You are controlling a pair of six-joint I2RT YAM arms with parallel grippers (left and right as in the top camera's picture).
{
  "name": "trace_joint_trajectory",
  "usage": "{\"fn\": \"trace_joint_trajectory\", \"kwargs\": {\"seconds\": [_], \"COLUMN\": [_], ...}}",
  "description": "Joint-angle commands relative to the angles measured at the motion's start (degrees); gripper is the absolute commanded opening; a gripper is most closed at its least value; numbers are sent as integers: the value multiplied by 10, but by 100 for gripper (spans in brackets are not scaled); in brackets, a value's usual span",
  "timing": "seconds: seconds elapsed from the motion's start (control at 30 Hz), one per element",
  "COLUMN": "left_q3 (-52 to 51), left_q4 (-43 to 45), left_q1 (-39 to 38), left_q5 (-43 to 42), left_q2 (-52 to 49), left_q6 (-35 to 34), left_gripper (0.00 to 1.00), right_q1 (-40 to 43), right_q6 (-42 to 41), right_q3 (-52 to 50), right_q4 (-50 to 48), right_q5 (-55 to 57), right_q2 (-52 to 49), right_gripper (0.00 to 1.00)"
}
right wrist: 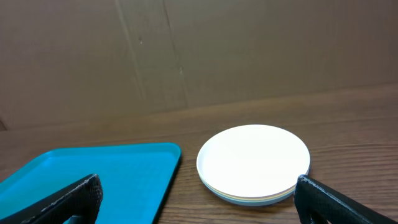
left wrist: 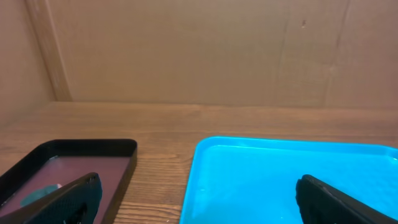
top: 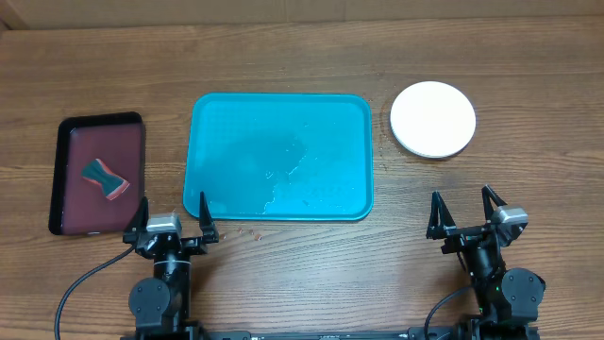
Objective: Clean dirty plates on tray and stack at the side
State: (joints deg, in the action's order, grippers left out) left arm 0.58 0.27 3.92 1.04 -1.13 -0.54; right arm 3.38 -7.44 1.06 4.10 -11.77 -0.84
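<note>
Robot lab setup, wood-grain table (top: 528, 57), cardboard backdrop (left wrist: 186, 50), 2 robot arms (top: 160, 283)

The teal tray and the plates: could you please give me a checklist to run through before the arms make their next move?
1. Teal tray holds no plates: ok.
2. Plate stack sits beside the tray, on its right, white on top: ok.
3. All three plates in the stack: cannot tell; the right wrist view shows rims under the white one, but the count is unclear.
4. Left gripper open and empty: ok.
5. Right gripper open and empty: ok.
6. Tray surface dry: not ok; wet-looking streaks show toward its front.
</note>
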Motion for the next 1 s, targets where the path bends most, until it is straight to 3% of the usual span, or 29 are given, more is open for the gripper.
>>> {"fn": "trace_joint_trajectory", "kwargs": {"seconds": [0.0,0.13,0.97], "left_q3": [-3,-3,-3], "left_q4": [1,-50,-47], "left_q1": [15,21,21], "left_q5": [-6,-5,-9], "left_q2": [10,10,9], "left_q6": [-16,-7,-9], "left_gripper": [100,100,100], "right_q1": [2,2,2], "right_q6": [2,2,2], "right_q3": [-6,-6,-6], "right_q4": [-3,-4,-4], "right_q5": [4,4,4], "right_q2": [7,7,7], "right_gripper": [100,100,100]}}
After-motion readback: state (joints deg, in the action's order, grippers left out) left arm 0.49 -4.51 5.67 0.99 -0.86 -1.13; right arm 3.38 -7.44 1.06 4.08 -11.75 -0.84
